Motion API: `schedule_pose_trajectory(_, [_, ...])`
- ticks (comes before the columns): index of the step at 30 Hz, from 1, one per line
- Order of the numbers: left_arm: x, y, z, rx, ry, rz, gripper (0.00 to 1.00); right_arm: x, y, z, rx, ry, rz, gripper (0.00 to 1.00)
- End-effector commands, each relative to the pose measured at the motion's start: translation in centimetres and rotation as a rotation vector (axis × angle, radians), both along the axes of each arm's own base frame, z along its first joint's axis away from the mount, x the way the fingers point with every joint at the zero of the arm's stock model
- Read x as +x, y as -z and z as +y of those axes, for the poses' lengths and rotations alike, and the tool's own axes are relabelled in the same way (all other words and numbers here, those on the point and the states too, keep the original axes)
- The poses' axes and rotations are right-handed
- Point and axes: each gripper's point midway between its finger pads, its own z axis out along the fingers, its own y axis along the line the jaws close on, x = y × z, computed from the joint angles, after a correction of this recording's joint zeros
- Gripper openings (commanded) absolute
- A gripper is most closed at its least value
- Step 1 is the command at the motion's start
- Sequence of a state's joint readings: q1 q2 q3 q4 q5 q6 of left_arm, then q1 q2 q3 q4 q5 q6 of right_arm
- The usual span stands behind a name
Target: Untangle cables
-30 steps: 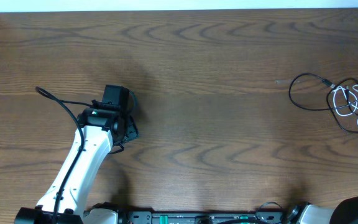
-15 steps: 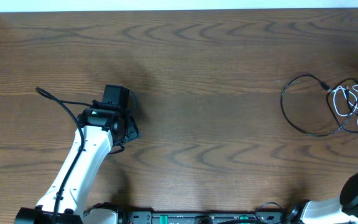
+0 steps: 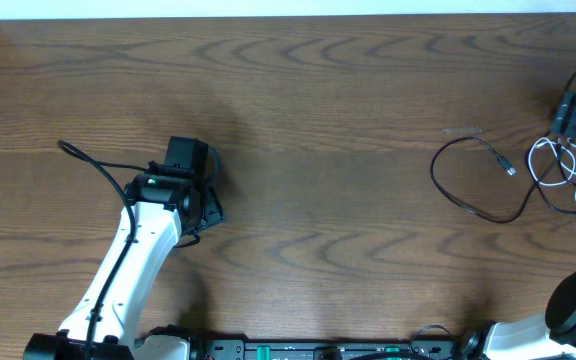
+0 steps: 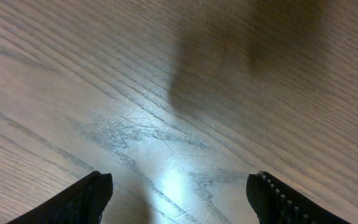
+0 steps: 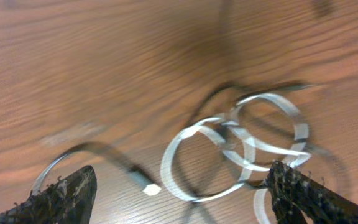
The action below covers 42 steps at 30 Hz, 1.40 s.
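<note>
Right gripper hovers, jaws spread wide, holding nothing. Below and between its fingers lies the thin white cord, coiled in overlapping loops. The thin black cord arcs out beyond one fingertip, seemingly spread so the two can part. Left gripper, jaws also wide, hangs over bare brown wooden table, well apart from both cords.

white cable: cut by right edge | right wrist view: motion-blurred

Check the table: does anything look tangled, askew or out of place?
Yes. At the right edge of the brown wooden table, the thin black cord and the coiled thin white cord lie in crossed, overlapping loops. Nothing else stands out.
</note>
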State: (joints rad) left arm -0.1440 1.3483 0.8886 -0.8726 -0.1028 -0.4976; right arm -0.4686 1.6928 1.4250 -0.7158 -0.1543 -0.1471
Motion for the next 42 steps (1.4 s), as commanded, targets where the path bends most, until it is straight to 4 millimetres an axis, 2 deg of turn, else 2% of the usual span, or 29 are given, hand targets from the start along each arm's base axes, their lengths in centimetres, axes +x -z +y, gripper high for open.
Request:
schedule_pose_trajectory(1, [0.1,-0.3,0.0,-0.007,-0.008,-0.006,0.74,0.8,-0.9,5.3,0.153,-0.153,-0.037,0.84])
schedule_pose_trajectory(3, [0.1,-0.3,0.0,-0.007,-0.008,-0.005,0.74,0.1,-0.4,7.7,0.233,-0.196,-0.002,0.84])
schedule_pose_trajectory(7, [0.1,-0.3,0.0,-0.007,-0.008,-0.005,0.75,-1.9,1.2,11.1,0.318,-0.23,0.107,0.85])
schedule_pose_trajectory(10, [0.1,-0.3,0.0,-0.007,-0.008,-0.005,0.74,-3.6,2.9,12.9,0.318,-0.249,0.209,0.84])
schedule_pose_trajectory(12, [0.1,-0.3,0.0,-0.007,-0.008,-0.004,0.74,-4.8,4.5,13.4,0.271,-0.25,0.283,0.83])
schedule_pose_trajectory(15, [-0.1,-0.2,0.0,-0.006,-0.008,0.002,0.74,-6.3,6.5,13.1,0.163,-0.239,0.378,0.82])
schedule_pose_trajectory(19, [-0.1,-0.2,0.0,-0.006,-0.008,0.002,0.74,-7.4,8.3,12.3,0.073,-0.225,0.44,0.77])
schedule_pose_trajectory(21, [-0.1,-0.2,0.0,-0.006,-0.008,0.002,0.74,-7.9,9.2,12.4,0.069,-0.227,0.454,0.77])
schedule_pose_trajectory(24, [-0.1,-0.2,0.0,-0.006,-0.008,0.002,0.74,-9.1,10.5,12.7,0.08,-0.228,0.491,0.83])
schedule_pose_trajectory(27, [0.0,-0.2,0.0,-0.006,-0.008,0.002,0.74,-10.6,12.1,13.0,0.092,-0.228,0.528,0.82])
schedule_pose_trajectory(34, [0.0,-0.2,0.0,-0.006,-0.008,0.002,0.74,-11.9,14.3,13.2,0.121,-0.147,0.546,0.72])
schedule_pose_trajectory(39, [-0.1,-0.2,0.0,-0.006,-0.008,0.002,0.74,-11.5,14.6,12.8,0.115,-0.105,0.521,0.5])
schedule_pose_trajectory(42, [-0.1,-0.2,0.0,-0.006,-0.008,0.002,0.75,-11.2,14.6,12.3,0.097,-0.058,0.512,0.48])
